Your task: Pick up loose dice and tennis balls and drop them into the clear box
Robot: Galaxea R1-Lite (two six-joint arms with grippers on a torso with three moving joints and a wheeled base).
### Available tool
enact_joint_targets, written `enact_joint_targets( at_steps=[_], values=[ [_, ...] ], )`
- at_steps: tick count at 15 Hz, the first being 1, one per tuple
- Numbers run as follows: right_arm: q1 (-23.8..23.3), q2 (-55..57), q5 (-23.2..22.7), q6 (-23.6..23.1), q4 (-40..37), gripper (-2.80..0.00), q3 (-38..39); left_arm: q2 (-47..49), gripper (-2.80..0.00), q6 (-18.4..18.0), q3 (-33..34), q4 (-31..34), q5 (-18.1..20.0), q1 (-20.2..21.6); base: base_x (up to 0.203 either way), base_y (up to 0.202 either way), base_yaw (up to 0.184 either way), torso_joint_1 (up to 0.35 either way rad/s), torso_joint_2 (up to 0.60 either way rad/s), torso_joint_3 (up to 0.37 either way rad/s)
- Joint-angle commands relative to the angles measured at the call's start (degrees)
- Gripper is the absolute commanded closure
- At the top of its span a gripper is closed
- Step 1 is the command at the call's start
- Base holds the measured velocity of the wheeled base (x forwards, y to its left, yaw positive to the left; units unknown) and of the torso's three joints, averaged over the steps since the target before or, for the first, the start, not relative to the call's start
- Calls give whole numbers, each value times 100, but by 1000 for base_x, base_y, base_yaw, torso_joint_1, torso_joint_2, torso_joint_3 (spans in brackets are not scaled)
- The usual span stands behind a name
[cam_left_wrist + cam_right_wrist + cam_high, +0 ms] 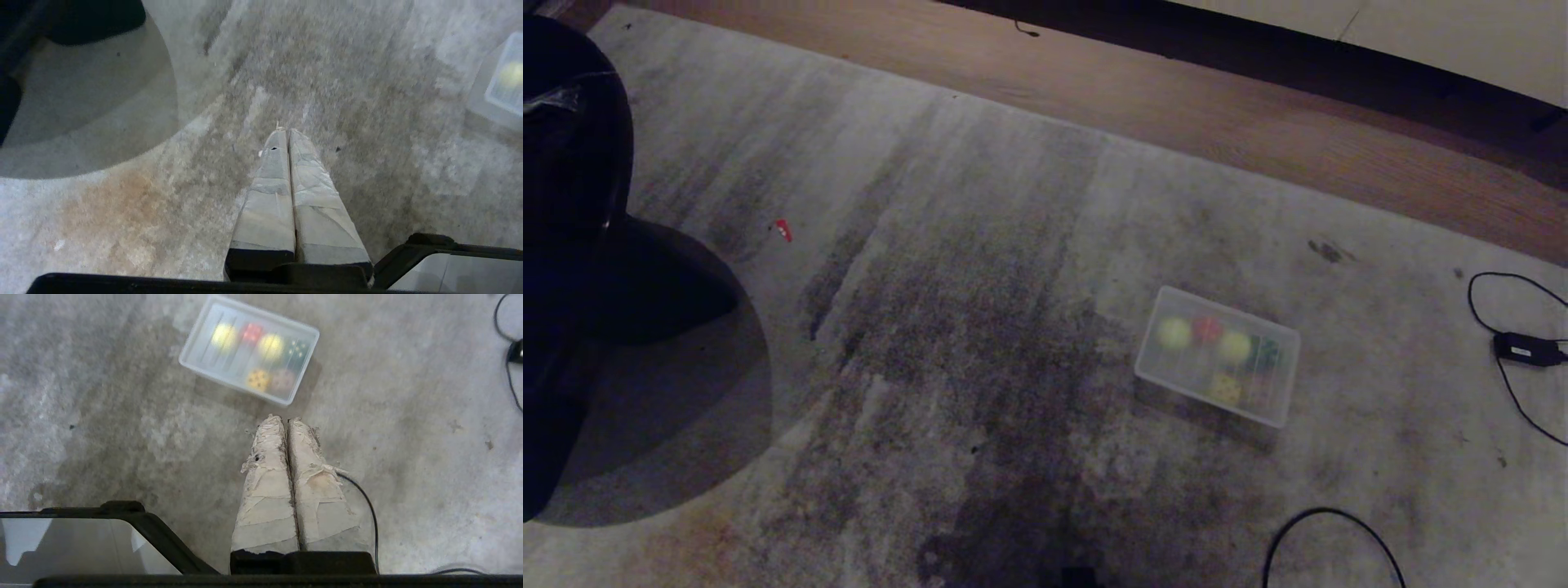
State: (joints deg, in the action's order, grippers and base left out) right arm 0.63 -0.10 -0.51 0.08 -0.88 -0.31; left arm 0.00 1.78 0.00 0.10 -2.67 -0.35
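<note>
Stained grey carpet lies under both pressed-together jaws — right gripper (pixel 288 419), left gripper (pixel 286 131). Ahead of mine sits the clear box (pixel 196 371), holding soft dice (pixel 258 379) and fuzzy tennis balls (pixel 224 336) — light, squashy; I'd pinch across their middles.

Left pincer (pixel 288 132): tape-wrapped fingers pressed together, nothing between them, held above the floor. Right pincer (pixel 286 419): worn, taped fingers likewise closed and empty, also above the floor. Neither arm appears in the head view.
</note>
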Motion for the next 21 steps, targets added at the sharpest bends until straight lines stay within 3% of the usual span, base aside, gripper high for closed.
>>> enact_joint_targets(
  at_steps=[1,21],
  values=[
    [7,10,-2,1,0,0,-2,9,0,6,9,-1,-5,0,0,0,0,6,0,207],
    [7,10,-2,1,0,0,-4,9,0,15,9,-1,-5,0,0,0,0,1,2,201]
  ],
)
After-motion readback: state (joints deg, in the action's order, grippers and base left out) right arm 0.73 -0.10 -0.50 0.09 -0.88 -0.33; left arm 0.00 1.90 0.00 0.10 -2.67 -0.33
